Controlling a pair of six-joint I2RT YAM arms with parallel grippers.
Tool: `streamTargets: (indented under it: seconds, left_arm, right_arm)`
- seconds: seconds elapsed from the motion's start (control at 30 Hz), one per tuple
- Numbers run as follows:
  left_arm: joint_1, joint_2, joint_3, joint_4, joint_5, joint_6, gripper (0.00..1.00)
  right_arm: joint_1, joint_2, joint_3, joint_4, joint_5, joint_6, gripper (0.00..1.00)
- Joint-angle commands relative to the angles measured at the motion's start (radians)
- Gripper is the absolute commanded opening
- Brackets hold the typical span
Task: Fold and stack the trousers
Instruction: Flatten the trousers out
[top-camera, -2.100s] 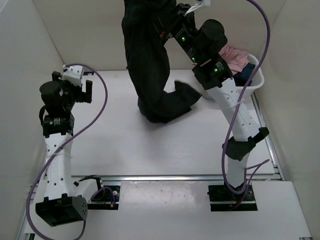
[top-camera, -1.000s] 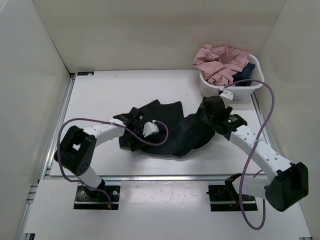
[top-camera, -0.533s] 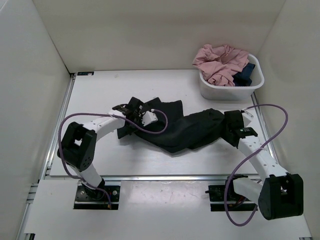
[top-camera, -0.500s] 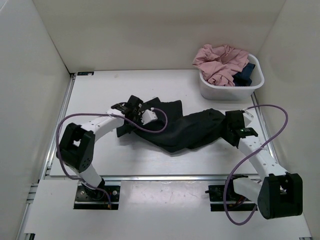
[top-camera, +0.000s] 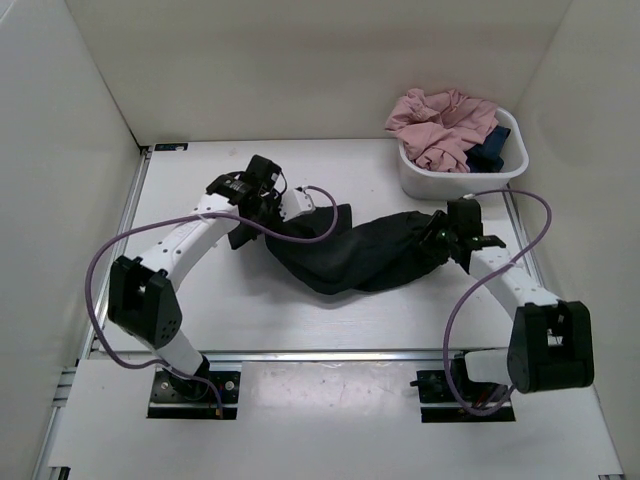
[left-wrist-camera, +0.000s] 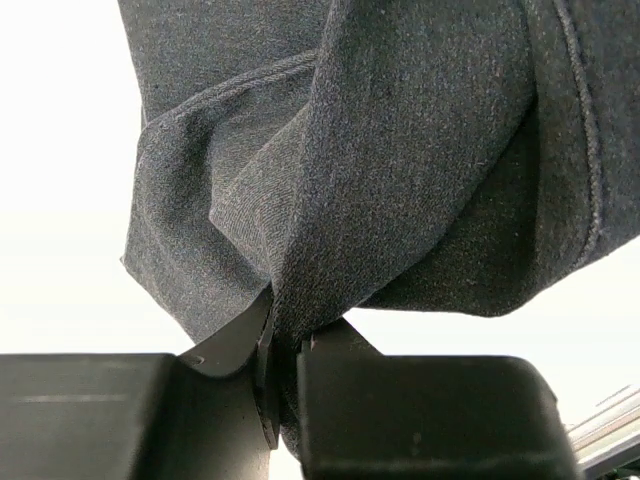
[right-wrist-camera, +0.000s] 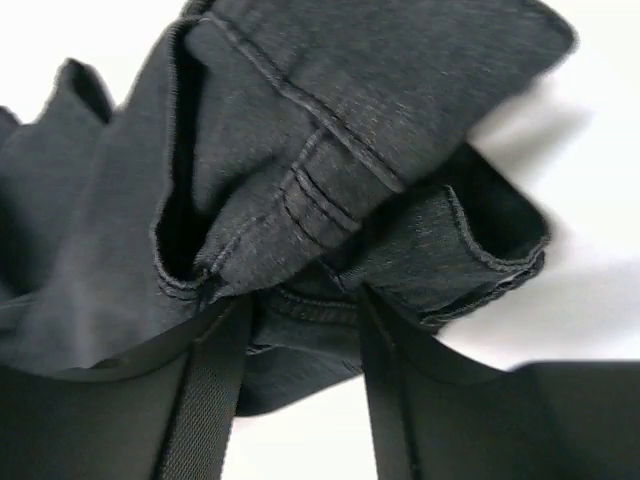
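The black trousers (top-camera: 350, 255) hang in a sagging band across the middle of the table, running between my two grippers. My left gripper (top-camera: 272, 218) is shut on their left end; in the left wrist view a thick fold of the trousers (left-wrist-camera: 400, 150) runs down into the left gripper (left-wrist-camera: 285, 345), pinched tight. My right gripper (top-camera: 438, 238) is closing around the right end. In the right wrist view the right gripper (right-wrist-camera: 300, 330) has a bunched, seamed edge of the trousers (right-wrist-camera: 330, 120) between its fingers (right-wrist-camera: 210, 390), which stand apart on both sides.
A white basket (top-camera: 420, 182) stands at the back right corner, holding pink clothes (top-camera: 440, 120) and a small dark blue garment (top-camera: 490, 150). Pale walls close in the table on the left, back and right. A metal rail (top-camera: 330, 352) runs along the near edge.
The left gripper closed on the trousers and drew their end back and left. The right jaws opened, began closing around the other end and shifted right. The trousers, which hung from the right gripper, now stretch in a band.
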Motion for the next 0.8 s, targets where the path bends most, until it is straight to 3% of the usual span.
streamTargets:
  seconds: [0.0, 0.1, 0.17, 0.23, 0.33, 0.4, 0.57, 0.77]
  left_arm:
    - [0.006, 0.029, 0.070, -0.028, 0.048, -0.030, 0.14]
    - [0.006, 0.039, 0.070, -0.028, 0.069, -0.043, 0.14]
    - [0.006, 0.039, 0.061, -0.028, 0.070, -0.053, 0.14]
    - [0.006, 0.039, 0.041, -0.028, 0.079, -0.078, 0.14]
    - [0.006, 0.030, 0.030, -0.028, 0.079, -0.089, 0.14]
    - [0.006, 0.030, 0.010, -0.028, 0.079, -0.089, 0.14]
    - [0.006, 0.039, 0.010, -0.028, 0.079, -0.098, 0.14]
    - [0.006, 0.030, 0.009, -0.028, 0.070, -0.098, 0.14]
  right_arm:
    - [-0.010, 0.058, 0.114, 0.056, -0.126, 0.031, 0.50]
    - [-0.010, 0.081, 0.142, 0.036, -0.160, 0.040, 0.46]
    - [-0.010, 0.055, 0.151, 0.007, -0.135, 0.040, 0.40]
    - [-0.010, 0.005, 0.161, -0.036, -0.094, 0.040, 0.40]
    - [-0.010, -0.079, 0.170, -0.111, 0.003, 0.050, 0.58]
    - [-0.019, -0.094, 0.132, -0.053, -0.011, 0.059, 0.67]
    - [-0.019, 0.124, 0.226, -0.084, -0.074, 0.059, 0.70]
    - [-0.028, 0.207, 0.274, -0.108, -0.072, 0.071, 0.71]
